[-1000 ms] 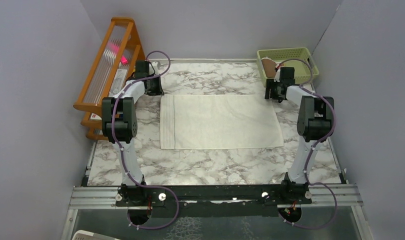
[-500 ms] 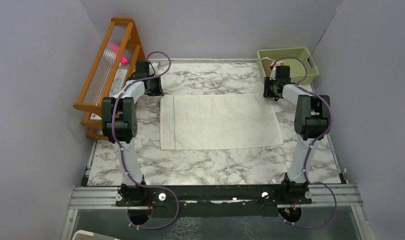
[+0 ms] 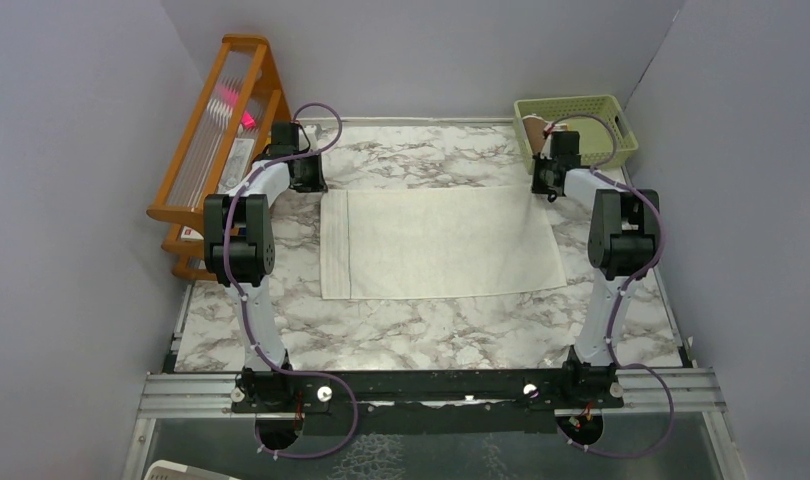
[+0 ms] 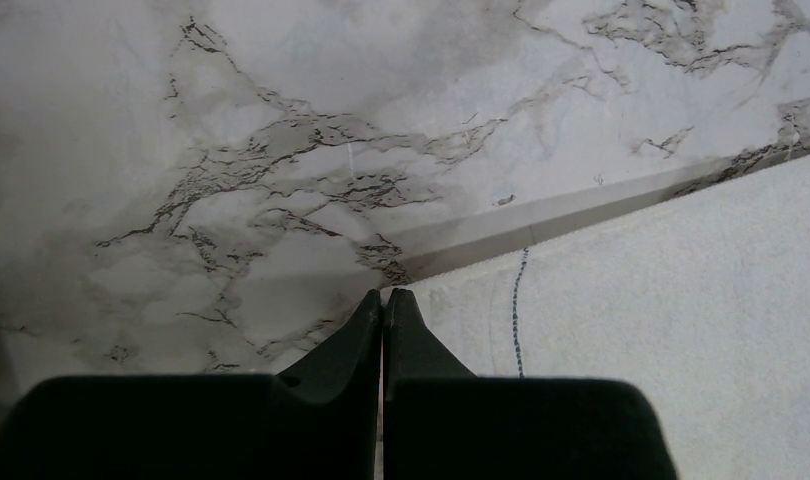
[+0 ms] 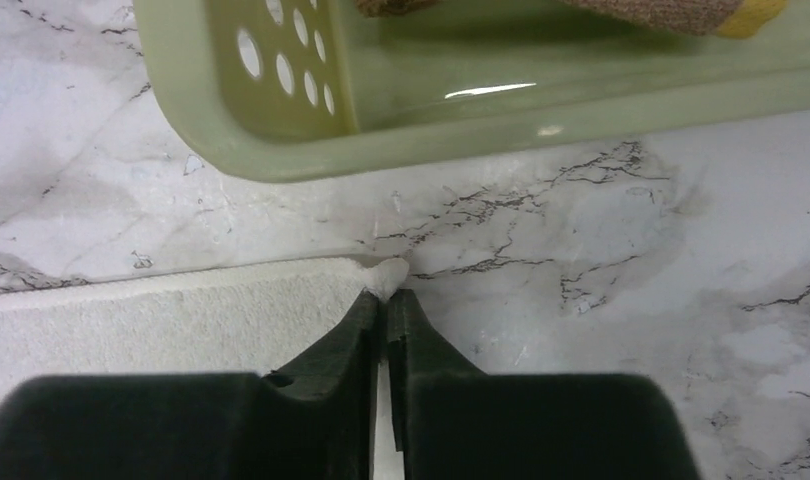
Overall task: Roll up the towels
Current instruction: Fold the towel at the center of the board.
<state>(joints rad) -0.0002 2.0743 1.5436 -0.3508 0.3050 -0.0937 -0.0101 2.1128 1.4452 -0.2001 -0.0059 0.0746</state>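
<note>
The cream towel [image 3: 441, 243] lies spread flat on the marble table [image 3: 421, 330]. My left gripper [image 3: 311, 183] is at its far left corner, and in the left wrist view the left gripper [image 4: 384, 293] is shut with the corner of the cream towel [image 4: 681, 330] pinched at its tips. My right gripper [image 3: 543, 190] is at the far right corner. In the right wrist view the right gripper [image 5: 386, 293] is shut on the cream towel [image 5: 161, 320], a small tuft poking out past the tips. The brown towel [image 3: 534, 132] with its yellow edge [image 5: 751, 18] lies in the basket.
A green perforated basket [image 3: 571, 103] stands at the back right, its wall [image 5: 431, 120] just beyond the right gripper. A wooden rack [image 3: 221, 130] stands along the left wall, next to the left arm. Grey walls close in both sides.
The right gripper moved to the towel's far right corner and closed on it. That corner now sits slightly drawn toward the basket. The left arm stayed still.
</note>
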